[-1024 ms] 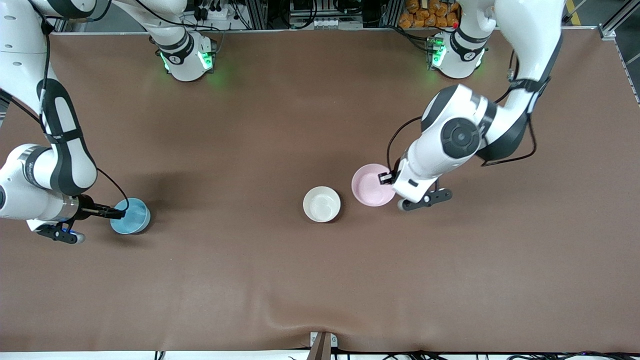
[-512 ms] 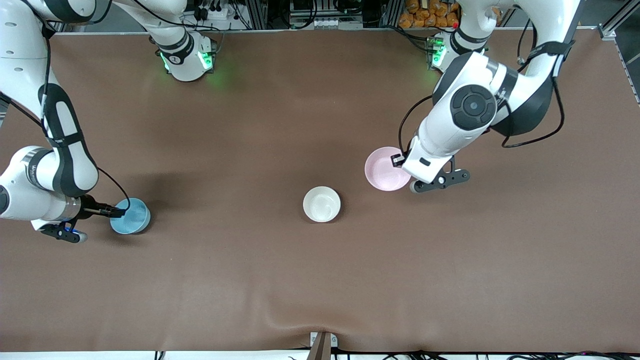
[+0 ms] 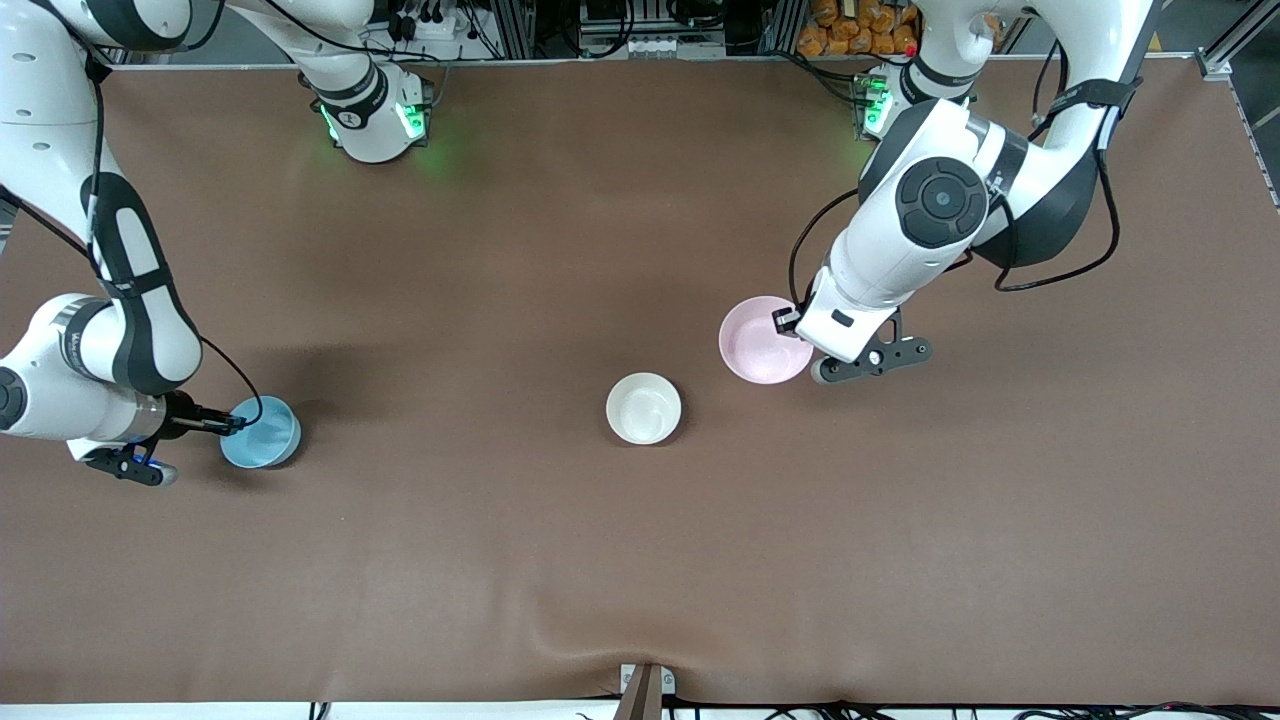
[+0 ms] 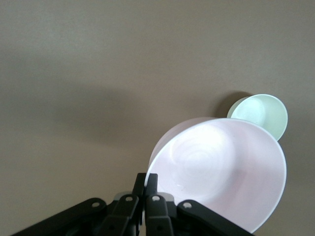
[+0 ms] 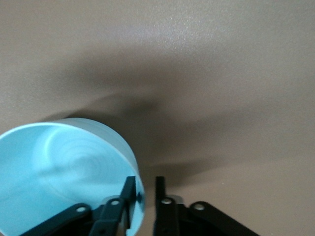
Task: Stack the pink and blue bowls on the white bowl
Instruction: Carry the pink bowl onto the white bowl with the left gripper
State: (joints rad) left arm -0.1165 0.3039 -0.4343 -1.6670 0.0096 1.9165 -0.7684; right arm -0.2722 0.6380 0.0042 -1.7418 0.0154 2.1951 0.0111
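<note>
A: Let us take the white bowl as the landmark. Where does it stand?

B: It stands upright on the brown table, with nothing inside it. In the left wrist view it shows past the rim of the pink bowl.

A: And the pink bowl?

B: It is held up in the air by the left gripper, over the table near the white bowl, toward the left arm's end. It is not over the white bowl. It looks tilted.

A: How are the left gripper's fingers?

B: They are pressed together on the rim of the pink bowl, with only the thin wall between them.

A: Where is the blue bowl?

B: It sits on the table, well apart from the white bowl, toward the right arm's end, and a little nearer to the front camera than the white bowl.

A: And the right gripper?

B: It is at the rim of the blue bowl. In the right wrist view the right gripper's fingers are a small way open. One finger is inside the bowl, the other is outside, and the wall is between them. A narrow gap shows, so they do not clamp it.
</note>
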